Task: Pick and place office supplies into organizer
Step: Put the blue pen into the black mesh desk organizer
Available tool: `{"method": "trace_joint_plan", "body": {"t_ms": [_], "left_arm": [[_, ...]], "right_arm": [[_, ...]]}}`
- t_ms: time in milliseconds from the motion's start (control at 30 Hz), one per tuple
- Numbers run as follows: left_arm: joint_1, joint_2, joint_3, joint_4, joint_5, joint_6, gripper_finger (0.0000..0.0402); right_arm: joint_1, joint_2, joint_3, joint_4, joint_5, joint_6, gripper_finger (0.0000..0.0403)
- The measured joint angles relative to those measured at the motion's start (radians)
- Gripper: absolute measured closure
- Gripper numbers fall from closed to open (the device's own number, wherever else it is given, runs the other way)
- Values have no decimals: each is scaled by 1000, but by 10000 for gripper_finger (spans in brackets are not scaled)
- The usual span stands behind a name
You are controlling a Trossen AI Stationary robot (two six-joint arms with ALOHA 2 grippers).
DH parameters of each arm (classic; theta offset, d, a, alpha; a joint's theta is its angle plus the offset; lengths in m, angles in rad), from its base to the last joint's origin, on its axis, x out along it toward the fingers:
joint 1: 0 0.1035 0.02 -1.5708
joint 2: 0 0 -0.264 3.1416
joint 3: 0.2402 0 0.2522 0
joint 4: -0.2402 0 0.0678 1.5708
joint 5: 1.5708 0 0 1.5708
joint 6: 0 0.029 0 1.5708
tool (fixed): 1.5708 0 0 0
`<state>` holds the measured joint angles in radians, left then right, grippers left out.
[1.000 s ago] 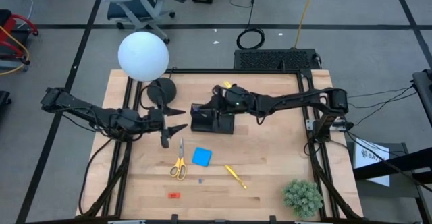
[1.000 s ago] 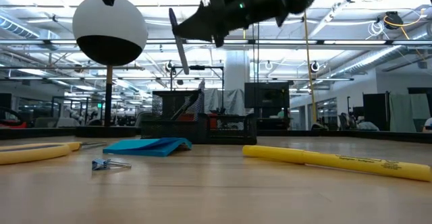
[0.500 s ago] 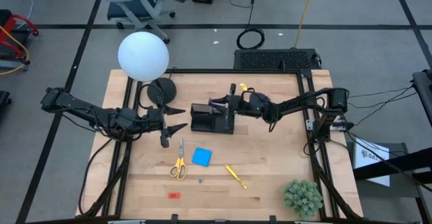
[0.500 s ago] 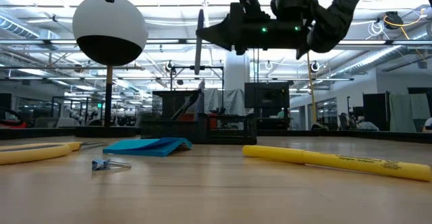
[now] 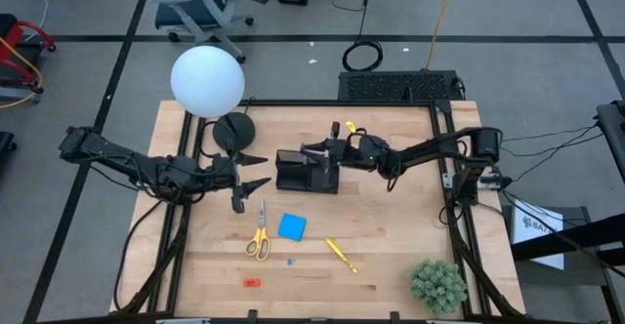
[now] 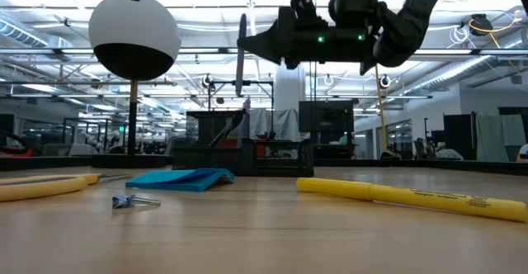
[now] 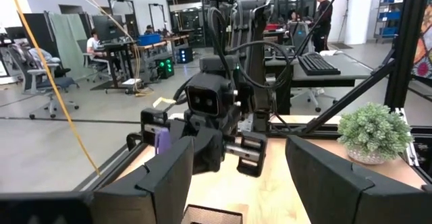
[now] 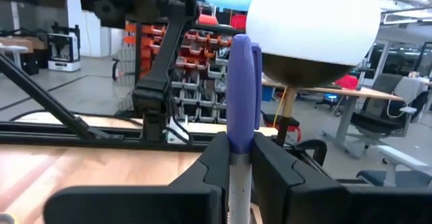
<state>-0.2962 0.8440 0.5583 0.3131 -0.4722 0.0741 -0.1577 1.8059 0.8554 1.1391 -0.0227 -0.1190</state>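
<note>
The right hand [image 5: 314, 149] is held above the black organizer [image 5: 306, 172], near the middle of the table [image 5: 391, 256]. Its fingers [image 8: 283, 173] are closed on a purple pen [image 8: 239, 96], which is gripped at its upper part; in the low view the pen [image 6: 242, 55] stands nearly upright, well above the table surface. In the high view the pen is seen only as a small purple piece at the hand, over the right part of the organizer. Which compartment lies under it cannot be told.

The left hand [image 5: 256, 171] is placed just to the left of the organizer, and its two fingers [image 7: 152, 177] are spread wide, with nothing between them. In the left wrist view the right arm with the purple pen [image 7: 162, 141] is seen straight ahead.

In front of the organizer other supplies are lying on the table: yellow-handled scissors [image 5: 260, 231], a blue square pad [image 5: 291, 227] just beside them, a yellow pen [image 5: 340, 255] to the right, a tiny metal clip [image 6: 132, 200] and a small red piece [image 5: 252, 282] near the front edge. Small print is seen on the yellow pen [image 6: 412, 197] in the low view, but it cannot be read.

A white globe lamp [image 5: 207, 81] stands at the rear left corner, and a green plant ball [image 5: 437, 285] at the front right.
</note>
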Motion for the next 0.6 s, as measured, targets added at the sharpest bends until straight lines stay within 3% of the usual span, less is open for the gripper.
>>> {"method": "trace_joint_plan", "body": {"t_ms": [600], "left_arm": [[0,0,0,3,0,5,158]], "right_arm": [[0,46,0,25,26,2,358]]}}
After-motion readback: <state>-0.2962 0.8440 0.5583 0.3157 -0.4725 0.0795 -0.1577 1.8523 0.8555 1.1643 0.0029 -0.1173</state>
